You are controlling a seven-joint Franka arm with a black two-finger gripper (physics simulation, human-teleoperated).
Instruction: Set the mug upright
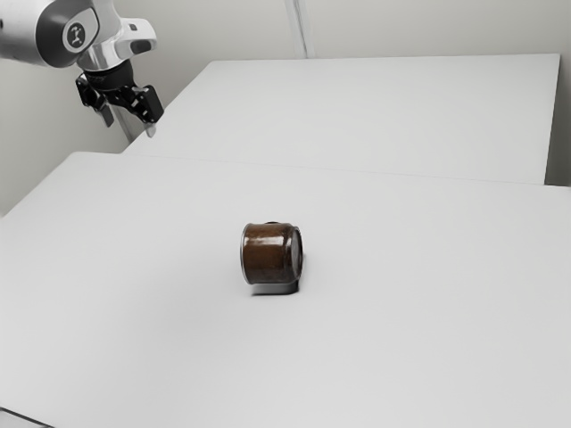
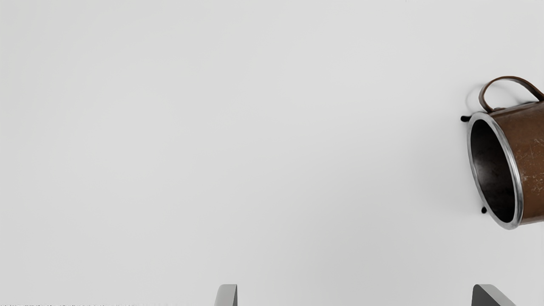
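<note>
Fingers [image 1: 150, 130] apart, round emblem [image 1: 77, 36] on arm [image 1: 25, 28]

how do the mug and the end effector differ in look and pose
Colour: the mug is brown with a silvery rim, while the end effector is mostly black.
Pose: the mug lies on its side on the table, while the end effector hangs above, fingers pointing down.
Shared: neither touches the other.

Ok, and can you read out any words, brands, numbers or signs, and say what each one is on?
No words or numbers are readable.
Arm: a round emblem with a dark mark inside, too small to make out.
Mug: no lettering on the sides in view, only pale scratches.
</note>
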